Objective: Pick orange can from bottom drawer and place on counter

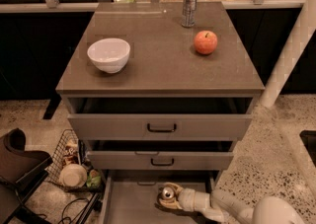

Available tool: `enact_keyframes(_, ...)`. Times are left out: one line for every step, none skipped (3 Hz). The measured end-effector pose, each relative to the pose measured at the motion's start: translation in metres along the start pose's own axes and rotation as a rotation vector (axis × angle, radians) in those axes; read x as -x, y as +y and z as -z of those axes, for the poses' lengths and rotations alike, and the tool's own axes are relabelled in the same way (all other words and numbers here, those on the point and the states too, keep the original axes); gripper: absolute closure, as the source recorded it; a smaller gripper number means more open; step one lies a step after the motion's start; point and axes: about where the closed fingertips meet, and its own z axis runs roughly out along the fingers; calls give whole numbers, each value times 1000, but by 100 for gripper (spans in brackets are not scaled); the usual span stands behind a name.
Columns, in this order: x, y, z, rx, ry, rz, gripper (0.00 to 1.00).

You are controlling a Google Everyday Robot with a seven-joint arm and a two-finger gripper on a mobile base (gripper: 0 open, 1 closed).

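The orange can (168, 194) stands in the open bottom drawer (128, 203), right of centre, its silver top showing. My gripper (168, 197) reaches in from the lower right, its pale fingers (174, 204) wrapped around the can. The counter (153, 55) is the grey-brown top of the cabinet above.
On the counter stand a white bowl (109, 54) at left, a red apple (205, 42) at right and a tall slim silver can (189, 7) at the back. The two upper drawers (160, 127) are partly open. A wire basket (69, 166) with clutter and a dark chair (17, 168) stand at lower left. A white post (291, 50) is at right.
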Motion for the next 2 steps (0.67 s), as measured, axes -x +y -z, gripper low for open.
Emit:
enact_keyframes(0,0,0,0,0,0,100)
enact_keyframes(20,16,8,45,-6,-11,100)
